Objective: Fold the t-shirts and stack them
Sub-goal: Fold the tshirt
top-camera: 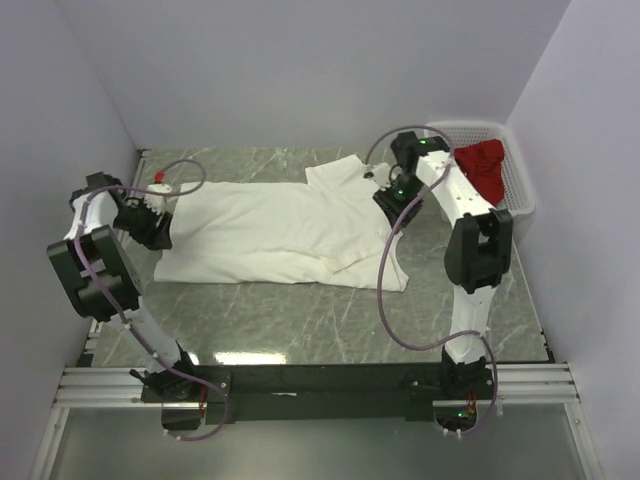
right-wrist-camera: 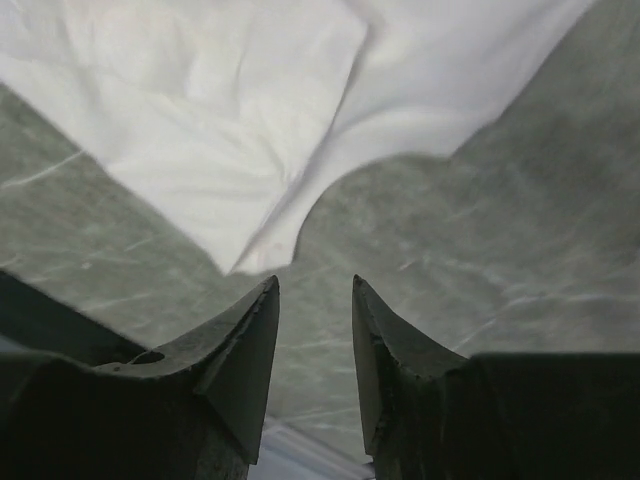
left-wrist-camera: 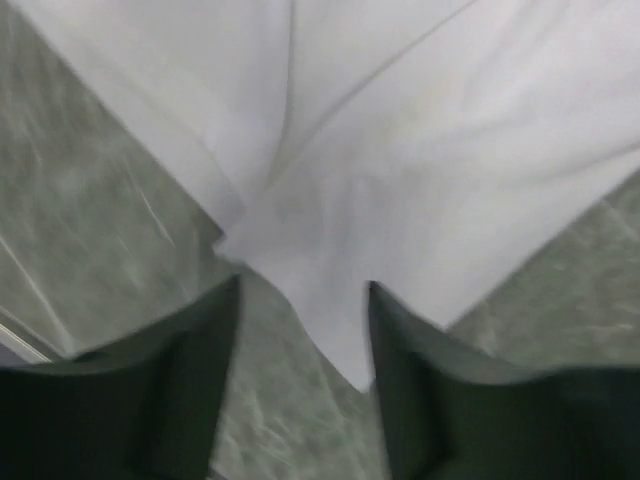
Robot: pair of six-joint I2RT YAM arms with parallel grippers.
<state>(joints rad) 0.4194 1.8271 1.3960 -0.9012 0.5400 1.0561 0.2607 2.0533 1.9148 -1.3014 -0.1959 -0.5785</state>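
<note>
Grey-green marbled desk (top-camera: 300,320) between pale walls, bearing a soft white short-sleeved cloth t-shirt (top-camera: 280,225) folded lengthwise across the middle, hem toward 9 o'clock, sleeves toward 3 o'clock. At 9 o'clock, left gripper (left-wrist-camera: 300,290) low over a hem corner, jaws moderately apart with the cloth tip loose between them; at 3 o'clock, right gripper (right-wrist-camera: 315,285), jaws narrowly parted and empty, a shirt corner just ahead. Deep red cloth t-shirt (top-camera: 482,165) heaped in a white slotted plastic basket (top-camera: 520,190) at 2 o'clock.
</note>
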